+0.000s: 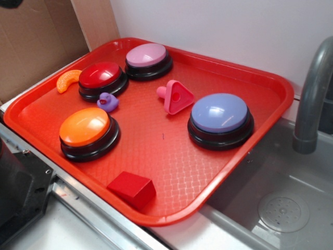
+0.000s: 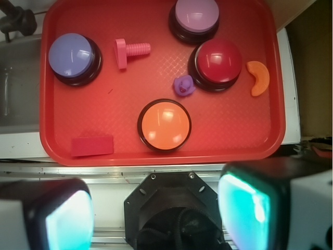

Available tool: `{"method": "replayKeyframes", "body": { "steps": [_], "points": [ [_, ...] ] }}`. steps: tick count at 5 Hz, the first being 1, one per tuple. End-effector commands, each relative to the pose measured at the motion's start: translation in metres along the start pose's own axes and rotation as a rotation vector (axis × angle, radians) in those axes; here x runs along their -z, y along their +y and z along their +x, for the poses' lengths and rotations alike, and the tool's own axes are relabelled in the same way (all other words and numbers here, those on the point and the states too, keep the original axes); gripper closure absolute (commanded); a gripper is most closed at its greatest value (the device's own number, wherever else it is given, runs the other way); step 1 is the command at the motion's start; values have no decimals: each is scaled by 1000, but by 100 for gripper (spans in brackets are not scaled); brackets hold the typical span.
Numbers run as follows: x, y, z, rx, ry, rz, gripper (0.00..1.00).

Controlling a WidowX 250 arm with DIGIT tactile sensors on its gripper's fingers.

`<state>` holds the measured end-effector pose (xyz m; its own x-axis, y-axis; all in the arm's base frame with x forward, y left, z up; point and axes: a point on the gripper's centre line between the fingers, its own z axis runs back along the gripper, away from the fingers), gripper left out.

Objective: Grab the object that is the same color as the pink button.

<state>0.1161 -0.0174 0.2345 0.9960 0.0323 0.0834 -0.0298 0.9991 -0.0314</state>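
Note:
The hot-pink triangular block [image 1: 177,96] with a round hole and a short stub lies near the middle of the red tray [image 1: 234,156]. In the wrist view it [image 2: 127,52] shows edge-on with its stub pointing right. The pale pink button [image 1: 148,58] stands at the tray's far side, also in the wrist view [image 2: 195,18]. My gripper [image 2: 156,213] is open and empty, high above the near tray edge, far from the block. Its fingers [image 2: 65,219] fill the bottom corners. The gripper is almost wholly out of the exterior view.
On the tray are a lavender-blue button [image 1: 220,119], a red button [image 1: 102,79], an orange button [image 1: 88,131], a purple duck [image 1: 107,101], a red block [image 1: 132,188] and an orange crescent [image 1: 67,80]. A sink [image 1: 283,208] with a grey faucet [image 1: 312,99] lies to the right.

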Motion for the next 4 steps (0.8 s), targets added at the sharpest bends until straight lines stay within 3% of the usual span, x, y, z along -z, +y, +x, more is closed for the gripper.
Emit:
{"method": "replayKeyframes", "body": {
  "steps": [1,2,4],
  "points": [
    [0,0,0,0,0,0,0],
    [18,-2,33,84,-16,38,0],
    [64,-12,83,420,-63,49,0]
  ]
}}
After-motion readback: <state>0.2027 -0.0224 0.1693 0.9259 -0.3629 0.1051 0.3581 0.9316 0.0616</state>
